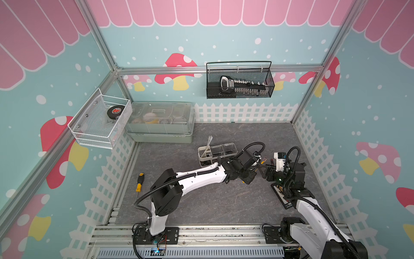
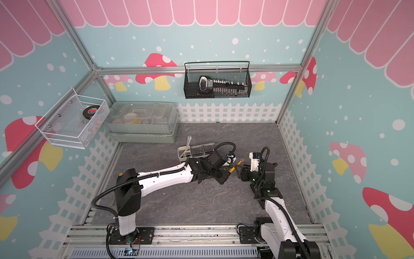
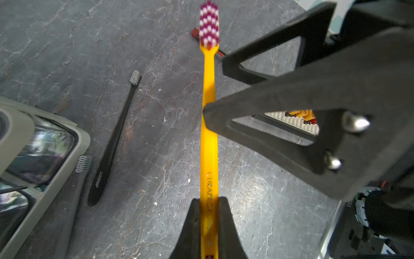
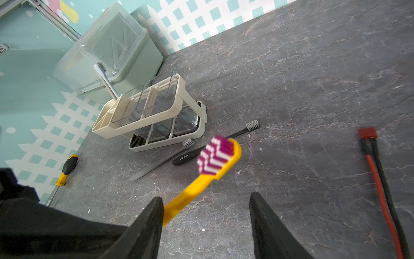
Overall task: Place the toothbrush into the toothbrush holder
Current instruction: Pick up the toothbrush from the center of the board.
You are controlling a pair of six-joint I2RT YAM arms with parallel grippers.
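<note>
Evidently a handover: the left claw [image 3: 209,203] is clamped on the handle end of the toothbrush [image 3: 209,89], holding it off the desk [image 4: 313,89] between the right claw's [image 4: 205,197] wide-spread jaws. The toothbrush holder [image 4: 104,116] stands near the left claw. Only the wrist views show a black brush [image 4: 215,145] and a grey brush [image 4: 161,160] lying beside it.

"CURAPROX" along the handle of the yellow toothbrush [image 3: 209,157], white lettering on the black toothbrush [image 3: 113,145], too small to read

light: bright, even | shadows: soft | blur: near fingers [image 3: 280,96] | edges: stretched
</note>
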